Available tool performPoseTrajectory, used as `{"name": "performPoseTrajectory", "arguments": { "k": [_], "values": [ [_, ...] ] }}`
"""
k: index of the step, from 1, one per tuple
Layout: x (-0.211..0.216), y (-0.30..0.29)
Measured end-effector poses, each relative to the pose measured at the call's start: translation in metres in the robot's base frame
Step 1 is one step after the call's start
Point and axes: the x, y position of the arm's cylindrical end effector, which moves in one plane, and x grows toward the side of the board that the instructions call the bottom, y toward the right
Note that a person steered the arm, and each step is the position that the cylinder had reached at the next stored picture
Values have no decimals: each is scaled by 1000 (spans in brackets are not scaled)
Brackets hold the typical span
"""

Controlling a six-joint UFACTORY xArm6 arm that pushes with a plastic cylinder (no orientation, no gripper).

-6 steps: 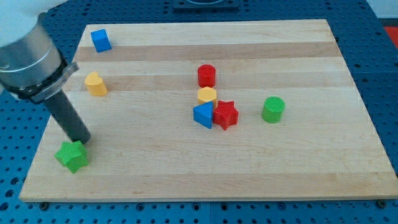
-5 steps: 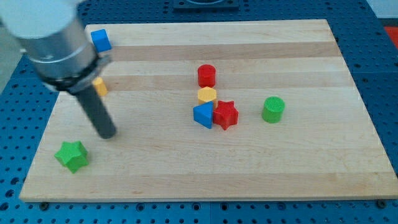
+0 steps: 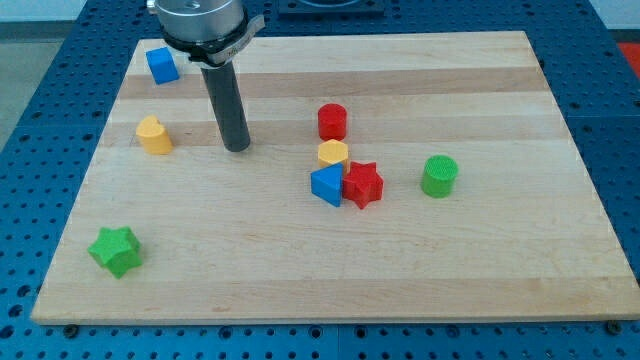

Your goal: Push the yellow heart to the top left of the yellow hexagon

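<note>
The yellow heart (image 3: 153,134) lies at the view's left on the wooden board (image 3: 330,250). The yellow hexagon (image 3: 333,153) sits near the middle, just below the red cylinder (image 3: 332,121) and above the blue triangle (image 3: 325,186) and the red star (image 3: 363,184). My tip (image 3: 238,147) rests on the board between the heart and the hexagon, to the right of the heart and apart from it.
A blue cube (image 3: 161,64) sits at the top left. A green star (image 3: 115,250) lies at the bottom left. A green cylinder (image 3: 439,175) stands right of the red star. The board lies on a blue perforated table.
My tip has moved from beside the green star at the bottom left up and to the right, to a spot right of the yellow heart. No block has moved.
</note>
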Motion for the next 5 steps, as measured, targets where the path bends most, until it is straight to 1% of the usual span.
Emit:
{"name": "performPoseTrajectory", "arguments": {
  "k": [1, 4, 5],
  "values": [
    [-33, 32],
    [-41, 48],
    [-49, 87]
  ]
}}
